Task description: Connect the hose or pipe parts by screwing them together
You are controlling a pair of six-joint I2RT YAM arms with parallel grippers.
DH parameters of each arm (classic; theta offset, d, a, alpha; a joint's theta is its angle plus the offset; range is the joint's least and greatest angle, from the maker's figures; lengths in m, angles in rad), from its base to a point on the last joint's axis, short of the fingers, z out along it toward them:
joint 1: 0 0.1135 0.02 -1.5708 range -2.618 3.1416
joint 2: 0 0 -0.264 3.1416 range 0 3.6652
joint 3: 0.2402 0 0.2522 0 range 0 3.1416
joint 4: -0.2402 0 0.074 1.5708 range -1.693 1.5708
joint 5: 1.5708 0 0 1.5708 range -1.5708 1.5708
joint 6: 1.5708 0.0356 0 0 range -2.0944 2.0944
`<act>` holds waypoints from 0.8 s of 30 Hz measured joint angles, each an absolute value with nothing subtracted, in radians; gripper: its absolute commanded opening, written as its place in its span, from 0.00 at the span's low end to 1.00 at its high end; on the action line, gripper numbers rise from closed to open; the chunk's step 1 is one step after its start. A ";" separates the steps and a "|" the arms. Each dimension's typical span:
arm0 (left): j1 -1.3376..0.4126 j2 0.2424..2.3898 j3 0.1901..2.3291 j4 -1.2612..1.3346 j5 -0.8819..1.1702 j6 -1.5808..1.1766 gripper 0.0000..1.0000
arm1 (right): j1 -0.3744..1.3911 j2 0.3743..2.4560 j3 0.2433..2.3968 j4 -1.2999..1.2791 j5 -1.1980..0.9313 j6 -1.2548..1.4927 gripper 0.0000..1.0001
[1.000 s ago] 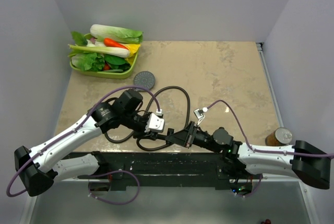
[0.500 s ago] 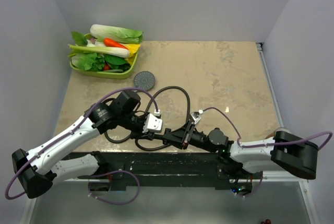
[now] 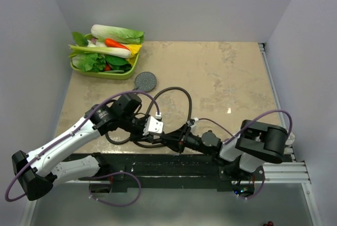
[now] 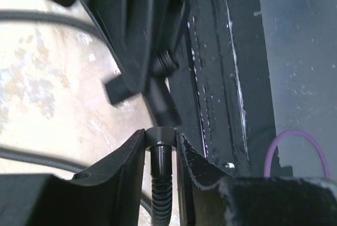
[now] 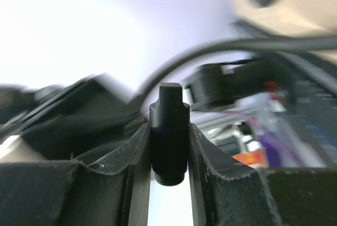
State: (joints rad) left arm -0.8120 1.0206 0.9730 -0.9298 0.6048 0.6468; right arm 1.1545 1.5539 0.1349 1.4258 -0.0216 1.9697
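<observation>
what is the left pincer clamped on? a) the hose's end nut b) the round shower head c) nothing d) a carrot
a: the left wrist view shows the left pincer closed on the end nut of the hose, while the shower head lies apart on the table.

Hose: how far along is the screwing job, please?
Under way: left gripper grips the hose nut, right gripper grips a black fitting. In hand: the grippers face each other closely; no thread engagement is visible. Left: screwing them together, and the shower head lies apart on the table.
</observation>
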 measured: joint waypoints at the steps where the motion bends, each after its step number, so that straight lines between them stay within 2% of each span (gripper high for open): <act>1: -0.812 1.021 0.973 -0.920 0.613 0.649 0.00 | 1.155 1.585 0.142 1.420 -0.019 1.973 0.00; 6: -0.821 1.016 0.982 -0.777 0.689 0.652 0.00 | 1.175 1.675 0.163 1.311 -0.021 1.979 0.00; 13: -0.822 1.003 0.901 -0.719 0.694 0.694 0.00 | 1.173 1.665 0.191 1.296 -0.027 1.976 0.00; 17: -0.821 1.002 0.820 -0.730 0.671 0.697 0.00 | 1.123 1.626 0.176 1.293 -0.106 1.906 0.00; 21: -0.818 1.005 0.813 -0.725 0.689 0.658 0.00 | 1.053 1.458 0.121 1.250 -0.208 1.736 0.00; 24: -0.800 1.013 0.842 -0.702 0.727 0.603 0.00 | 1.057 1.152 0.194 0.916 -0.253 1.447 0.00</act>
State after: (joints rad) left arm -0.7998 1.0134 0.8421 -0.7017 0.7269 0.6029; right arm 1.0573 1.1519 0.1936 0.9157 -0.2531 1.4471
